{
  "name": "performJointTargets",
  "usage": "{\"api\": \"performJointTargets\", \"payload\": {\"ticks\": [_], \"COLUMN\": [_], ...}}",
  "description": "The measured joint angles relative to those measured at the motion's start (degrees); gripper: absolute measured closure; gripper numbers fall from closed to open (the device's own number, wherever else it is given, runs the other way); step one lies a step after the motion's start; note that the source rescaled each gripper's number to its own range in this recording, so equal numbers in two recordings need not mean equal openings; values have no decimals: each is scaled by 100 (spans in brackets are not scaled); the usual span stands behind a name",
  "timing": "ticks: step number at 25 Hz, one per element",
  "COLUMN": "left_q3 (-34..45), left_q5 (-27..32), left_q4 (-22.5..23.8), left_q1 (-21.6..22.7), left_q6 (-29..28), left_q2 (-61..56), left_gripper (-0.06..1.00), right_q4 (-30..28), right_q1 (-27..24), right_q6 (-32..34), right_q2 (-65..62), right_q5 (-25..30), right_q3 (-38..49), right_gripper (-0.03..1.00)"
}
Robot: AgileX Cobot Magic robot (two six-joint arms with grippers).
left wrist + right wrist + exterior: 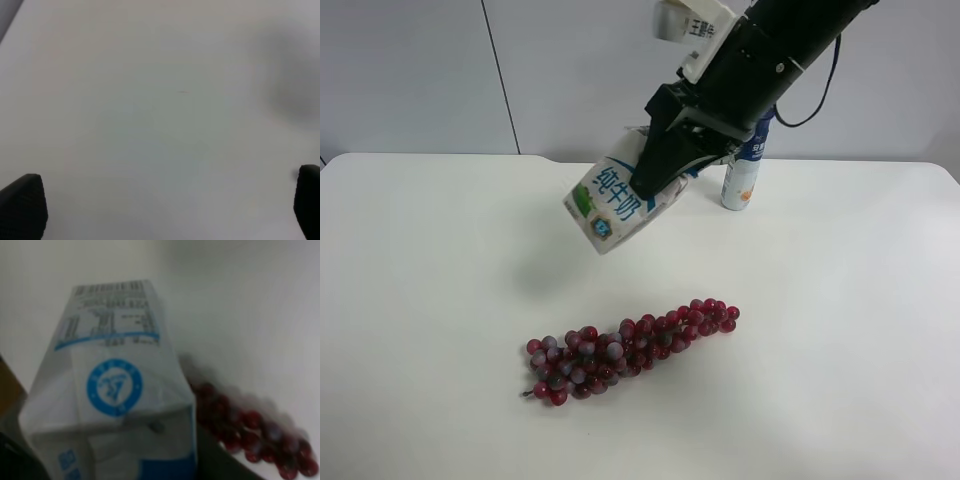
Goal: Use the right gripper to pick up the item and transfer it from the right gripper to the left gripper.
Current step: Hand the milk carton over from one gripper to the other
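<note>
Right gripper is clamped around the milk carton, which hangs tilted in the air, clear of the tabletop, w/ its free end pointing down toward the exterior view's left. Right wrist view shows the carton close up w/ the grapes on the tabletop below and beyond it. Left gripper is spread wide, empty, fingers far apart over bare tabletop; it's not visible in the exterior view, so how far apart the two grippers are can't be told. Carton prob. light, paperboard: flat walls fairly stiff near the folds but they'd dent under a hard squeeze, and the coated print looks smooth, so maybe slippery. Whether it's full can't be told; if so, expect more weight and some slosh. Best hold for the left gripper, imo: two opposite flat sides on the free lower half, away from the right fingers, moderate squeeze, not across corners. Room: lots of open tabletop at the exterior view's left and front. Grapes lie on the tabletop nearer the camera than the carton, and the bottle stands just behind the arm, so a swing back that way risks tipping it. Handover looks safest in mid-air over the bare side.
</note>
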Motion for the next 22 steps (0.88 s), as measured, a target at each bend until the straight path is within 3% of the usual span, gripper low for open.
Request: {"api": "performJointTargets", "payload": {"ticks": [9,14,22], "left_q3": [-304,-386,-402], "left_q5": [347,368,445], "left_q4": [-1351,-2291,-3137], "left_q1": [-134,-765,-1627], "left_q6": [935,1455,1598], "left_q2": [863,1421,2213], "left_gripper": [-6,-6,-6], "right_q4": [98,359,1274], "right_q1": [556,631,631], "right_q6": [-925,-1336,-2048], "right_q2": [0,0,0], "right_q5": [-25,-104,233], "right_q3": [0,0,0], "right_gripper": [97,97,97]}}
